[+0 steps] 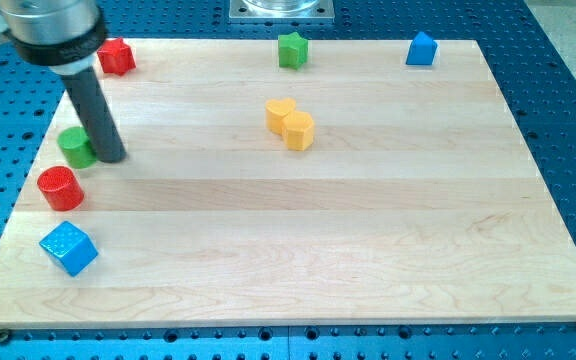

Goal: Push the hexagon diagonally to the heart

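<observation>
A yellow hexagon (300, 131) lies near the middle of the board. It touches a yellow heart (279, 113) just up and to its left. My tip (111, 156) is far off at the view's left, right beside a green cylinder (76, 147) on that block's right side. The rod slants up to the arm at the view's top left.
A red cylinder (60, 188) and a blue cube (68, 249) sit below the green cylinder near the board's left edge (8, 235). A red angular block (117, 56), a green star (292, 49) and a blue block (421, 49) line the top edge.
</observation>
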